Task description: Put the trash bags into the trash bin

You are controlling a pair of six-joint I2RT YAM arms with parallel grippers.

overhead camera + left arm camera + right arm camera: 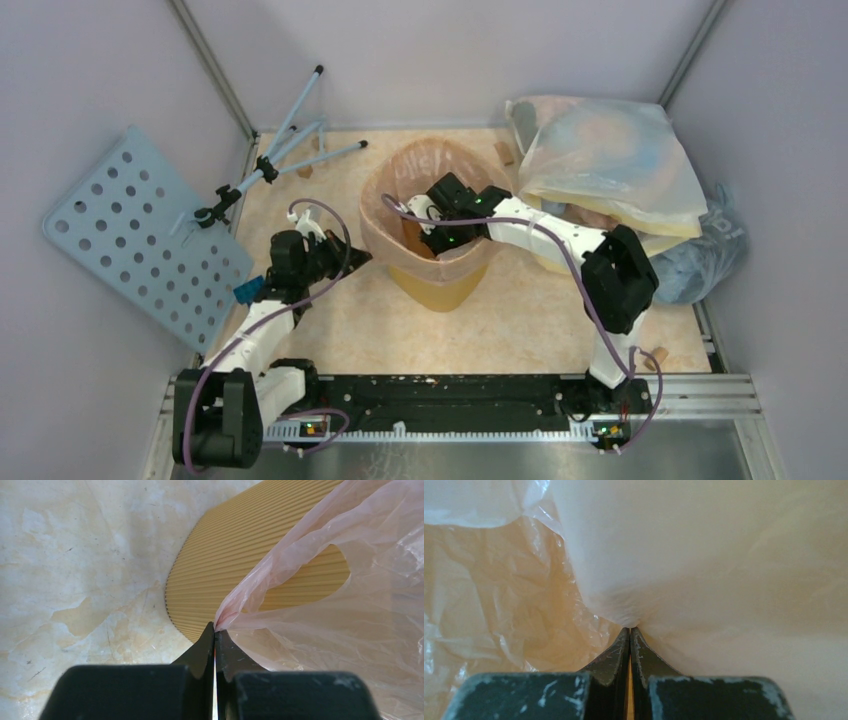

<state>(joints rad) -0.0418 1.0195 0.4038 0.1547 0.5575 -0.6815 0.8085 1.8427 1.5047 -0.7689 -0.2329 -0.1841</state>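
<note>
The left pincer (215,630) is clenched on a gathered edge of the pale pink trash bag (350,605). The film puckers right at its tips and fans away ahead and to its right. Just beyond those tips, under the film, curves the ribbed yellow wall of the trash bin (240,545), so this grip sits outside the bin, at its side. The right pincer (630,630) is likewise clamped on the same film, a tuck of it drawn to a point at its tips, with crumpled film ahead to its left; the overhead view places it down within the bin's mouth. Judged from this, the bag is being draped as a liner: one pincer appears to pull the hem outward over the rim while the other presses film inside, so that the mouth is spread. Faint marks show on the film beyond the right pincer, too blurred to read, and no brand or label is legible anywhere.
</note>
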